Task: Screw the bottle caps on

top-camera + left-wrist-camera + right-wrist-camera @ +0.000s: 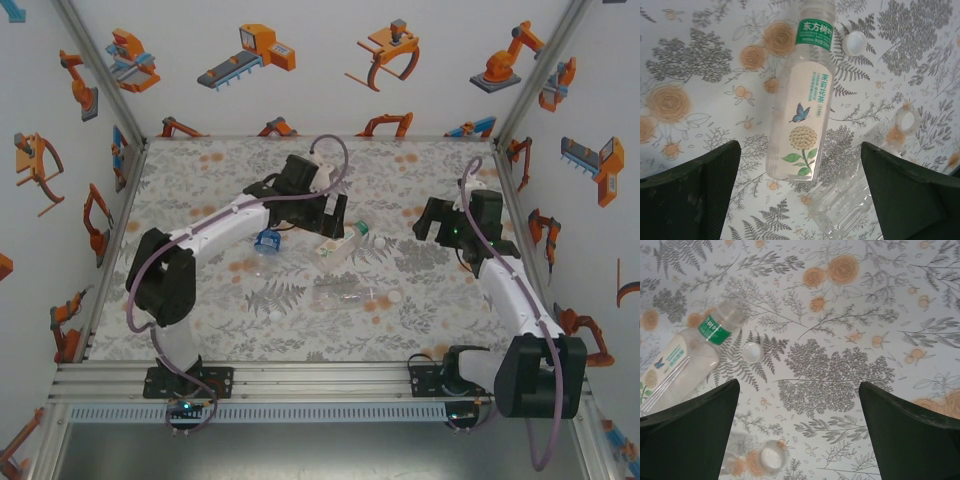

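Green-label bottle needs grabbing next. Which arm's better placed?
Left, likely. The left pincer, open, hangs over the green-label bottle, which is framed between its fingers in the left wrist view. The right pincer, also open, sits off to the bottle's side, closer to a loose white cap.

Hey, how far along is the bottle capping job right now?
Nothing looks done. The green-label bottle lies uncapped, a white cap loose beside its neck. The clear bottle lies flat, a second cap on the mat nearby. Nothing is in hand: the left gripper and right gripper are open and empty. Both need capping; the blue-label bottle is too small to judge.
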`<state>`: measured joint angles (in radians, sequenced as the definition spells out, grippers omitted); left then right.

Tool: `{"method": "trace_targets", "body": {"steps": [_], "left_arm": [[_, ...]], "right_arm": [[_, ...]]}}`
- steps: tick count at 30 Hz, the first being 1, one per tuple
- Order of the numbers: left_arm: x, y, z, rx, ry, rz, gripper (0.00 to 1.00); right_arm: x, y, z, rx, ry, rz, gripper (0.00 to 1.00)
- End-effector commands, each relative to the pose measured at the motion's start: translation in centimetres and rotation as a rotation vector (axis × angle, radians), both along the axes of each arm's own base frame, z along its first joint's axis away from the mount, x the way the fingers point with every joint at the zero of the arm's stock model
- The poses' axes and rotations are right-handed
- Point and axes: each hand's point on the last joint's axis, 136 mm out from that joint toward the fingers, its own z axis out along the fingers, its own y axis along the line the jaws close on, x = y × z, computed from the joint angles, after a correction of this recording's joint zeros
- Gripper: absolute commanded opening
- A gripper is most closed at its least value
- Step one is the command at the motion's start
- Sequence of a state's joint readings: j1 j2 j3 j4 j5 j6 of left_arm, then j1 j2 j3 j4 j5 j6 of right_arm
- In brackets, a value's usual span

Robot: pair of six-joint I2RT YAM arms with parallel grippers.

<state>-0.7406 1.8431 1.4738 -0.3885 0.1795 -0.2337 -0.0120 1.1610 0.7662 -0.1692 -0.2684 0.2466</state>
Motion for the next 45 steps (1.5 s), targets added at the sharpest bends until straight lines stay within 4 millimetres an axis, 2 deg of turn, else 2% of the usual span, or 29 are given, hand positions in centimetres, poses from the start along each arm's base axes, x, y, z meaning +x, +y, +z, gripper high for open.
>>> {"method": "trace_targets", "body": {"steps": [1,6,15,29,38,41,45], "left_arm": [[-1.1,-0.3,-1.8,0.099,0.025,-0.047,0.96],[-1.8,-1.0,-4.1,0.146,0.060,-0.095,0.94],[-2.0,-0.4,-8.4,0.272,0.099,-0.120,0.91],[-3.0,-0.9,-11.4,0.410,0.105,-0.210,0.73],[-2.9,-0.9,-10.8,0.429,0.080,-0.218,0.55],[-2.7,-0.9,-9.7,0.404,0.056,-0.212,0.49],[-2.4,-1.1,-7.1,0.328,0.022,-0.185,0.46]], "right_arm": [[-0.3,2.1,1.2,0.057,-0.022,0.106,0.92],[-0.4,2.4,1.3,0.061,-0.042,0.126,0.91],[-0.7,2.0,0.7,0.061,-0.039,0.096,0.90],[-1.1,1.9,-0.1,0.078,-0.017,0.074,0.87],[-1.3,2.1,0.6,0.109,-0.012,0.072,0.84],[-1.4,2.6,1.4,0.145,-0.023,0.081,0.83],[-1.4,3.8,3.1,0.201,-0.050,0.116,0.82]]}}
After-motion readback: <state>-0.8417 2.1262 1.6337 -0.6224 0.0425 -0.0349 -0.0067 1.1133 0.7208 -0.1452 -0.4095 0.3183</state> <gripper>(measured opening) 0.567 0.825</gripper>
